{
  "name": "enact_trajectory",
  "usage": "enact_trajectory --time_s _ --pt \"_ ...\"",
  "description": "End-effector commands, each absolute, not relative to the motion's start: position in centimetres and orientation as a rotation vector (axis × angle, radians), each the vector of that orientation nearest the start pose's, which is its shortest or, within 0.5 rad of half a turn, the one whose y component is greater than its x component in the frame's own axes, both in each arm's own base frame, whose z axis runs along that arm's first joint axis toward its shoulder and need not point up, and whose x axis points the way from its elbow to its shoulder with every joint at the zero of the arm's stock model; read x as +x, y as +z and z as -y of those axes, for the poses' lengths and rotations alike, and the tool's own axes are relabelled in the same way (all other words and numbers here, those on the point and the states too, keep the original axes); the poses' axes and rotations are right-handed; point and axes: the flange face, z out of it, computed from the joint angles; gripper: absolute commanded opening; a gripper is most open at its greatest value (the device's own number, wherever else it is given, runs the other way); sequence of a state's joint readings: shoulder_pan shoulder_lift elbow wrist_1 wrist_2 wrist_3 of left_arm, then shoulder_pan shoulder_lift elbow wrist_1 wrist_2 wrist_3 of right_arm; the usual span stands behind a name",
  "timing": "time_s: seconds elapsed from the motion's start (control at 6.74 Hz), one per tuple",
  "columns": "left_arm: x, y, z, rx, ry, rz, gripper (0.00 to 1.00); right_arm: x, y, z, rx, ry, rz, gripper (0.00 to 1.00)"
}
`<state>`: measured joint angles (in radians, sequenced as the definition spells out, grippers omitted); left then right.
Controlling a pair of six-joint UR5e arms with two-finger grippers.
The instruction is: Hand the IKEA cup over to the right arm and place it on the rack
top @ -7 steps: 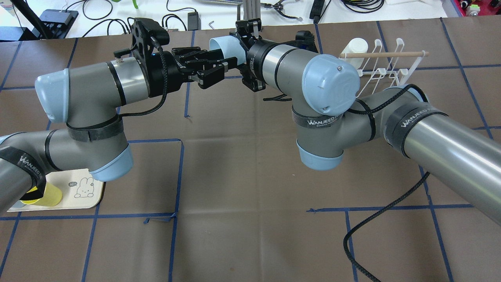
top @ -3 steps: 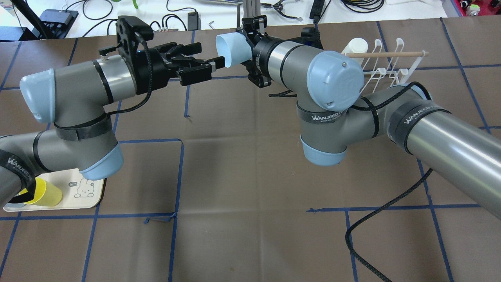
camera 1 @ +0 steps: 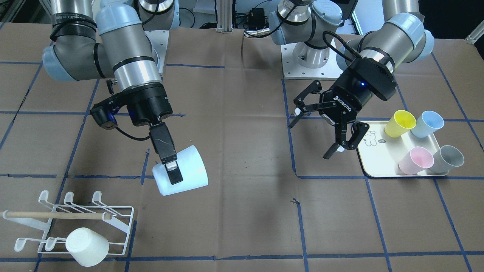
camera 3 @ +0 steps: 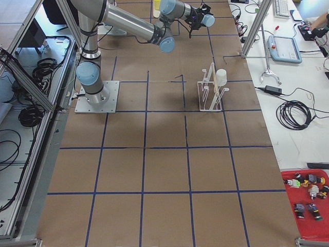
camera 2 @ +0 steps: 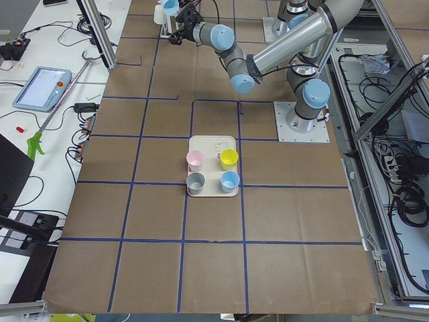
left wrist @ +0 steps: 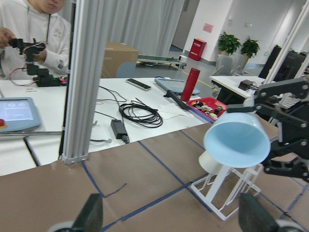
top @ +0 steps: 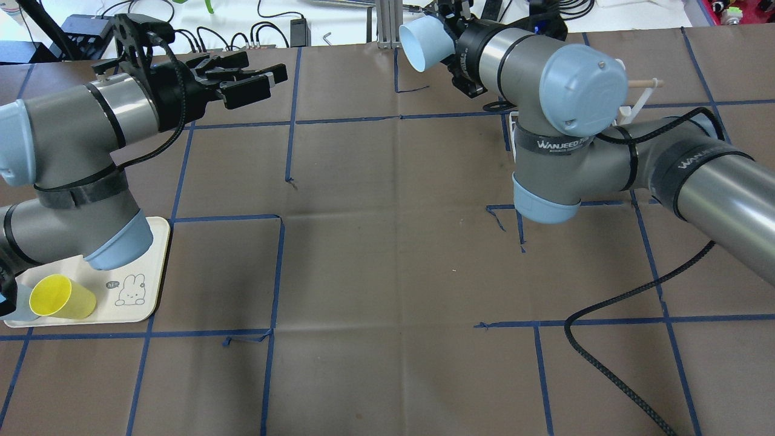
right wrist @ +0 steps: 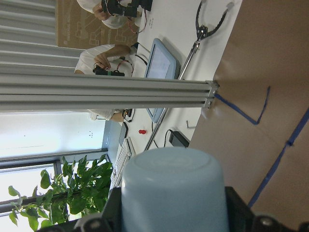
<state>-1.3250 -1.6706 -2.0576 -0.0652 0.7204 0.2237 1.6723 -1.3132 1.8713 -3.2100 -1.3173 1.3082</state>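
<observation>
Pale-blue IKEA cup hangs above the table near the rack, clenched by the right arm's fingers alone. The left arm's fingers, spread and empty, have backed off from their mid-table meeting. Handover looks done; racking remains. The cup's long axis lies nearly level, mouth toward the left arm.

Bright, even overhead light casts soft shadows on the table, and the near cup looks slightly blurred

A brown table marked with a blue tape grid carries a cream tray and a white wire rack
</observation>
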Motion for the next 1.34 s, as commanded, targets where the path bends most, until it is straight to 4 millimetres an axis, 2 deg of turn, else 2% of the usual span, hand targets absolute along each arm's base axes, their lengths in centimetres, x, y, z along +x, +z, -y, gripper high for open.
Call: enact_trajectory --time_s 0.0,0.15,0.3,0.45,0.59,0.74,0.89,1.19 --pt "-6.2 44.0 56.6 -0.252 1.214 2.481 0.99 15.1 40.6 57.4 0.868 -1.081 -2.072 0.19" --pt "-7.0 46.4 58.4 -0.200 1.099 2.636 0.99 12.7 40.7 58.0 0.753 -1.200 -2.178 0.18" --pt "-8.6 47.9 59.0 -0.170 0.929 2.816 0.99 9.9 40.0 58.7 0.734 -1.295 -2.266 0.18" --pt "-9.6 48.9 58.6 -0.131 0.719 2.984 0.99 7.7 39.4 59.6 0.668 -1.391 -2.322 0.13" --pt "-9.4 49.3 56.6 -0.088 0.395 3.093 0.99 4.6 38.9 60.5 0.524 -1.562 -2.379 0.13" --pt "-9.4 49.3 54.8 0.012 0.139 3.125 0.99 2.2 37.9 62.0 0.391 -1.673 -2.452 0.13" --pt "-9.9 48.0 53.8 0.113 0.026 3.112 0.99 -0.2 37.3 63.0 0.314 -1.773 -2.485 0.13" --pt "-11.9 48.2 53.1 0.107 0.026 3.118 1.00 -2.0 34.5 64.5 0.147 -1.867 -2.558 0.13"
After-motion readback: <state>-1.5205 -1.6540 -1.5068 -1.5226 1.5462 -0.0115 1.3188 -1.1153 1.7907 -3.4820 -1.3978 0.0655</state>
